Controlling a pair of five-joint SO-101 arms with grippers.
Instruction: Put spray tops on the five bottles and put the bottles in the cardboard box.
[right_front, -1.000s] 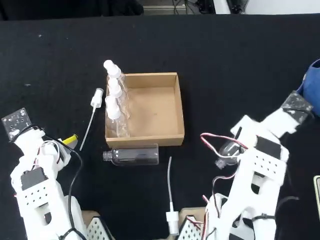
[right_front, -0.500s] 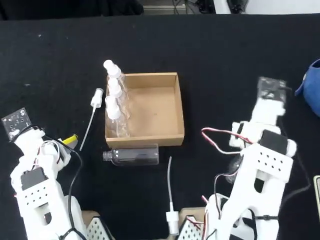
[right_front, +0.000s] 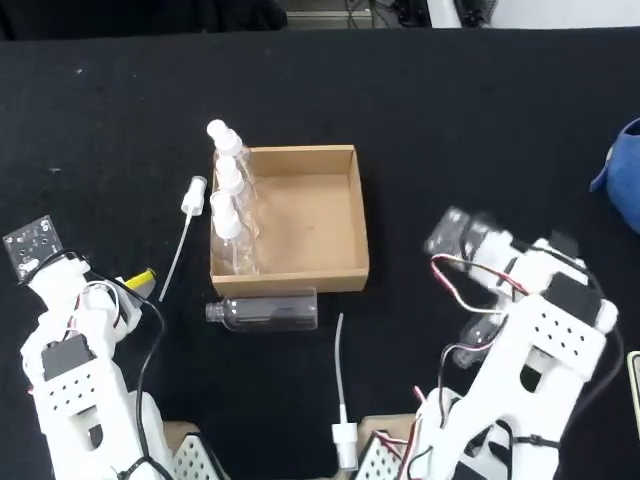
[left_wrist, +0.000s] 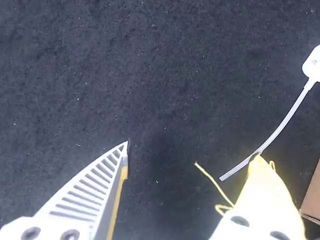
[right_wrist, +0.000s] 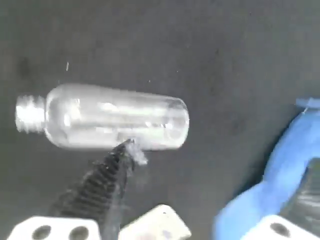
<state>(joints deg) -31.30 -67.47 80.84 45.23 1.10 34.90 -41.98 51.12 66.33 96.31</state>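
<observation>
Having turned about almost in place, the right claw (right_wrist: 215, 132) now hangs, fingers wide apart, over an uncapped bottle (right_wrist: 112, 117) lying on the desk (right_front: 120, 100), right of the cardboard box (right_front: 290, 283). It should straddle the bottle's middle before closing. The left claw (left_wrist: 191, 151) is parked, also apart, near a spray top (left_wrist: 313, 65).

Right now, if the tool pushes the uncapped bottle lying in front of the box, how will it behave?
The bottle lies on its side on the flat table, so a push across it would probably roll it, maybe against the cardboard box. It looks clear and empty, so likely light. Its smooth round wall may slip.
</observation>
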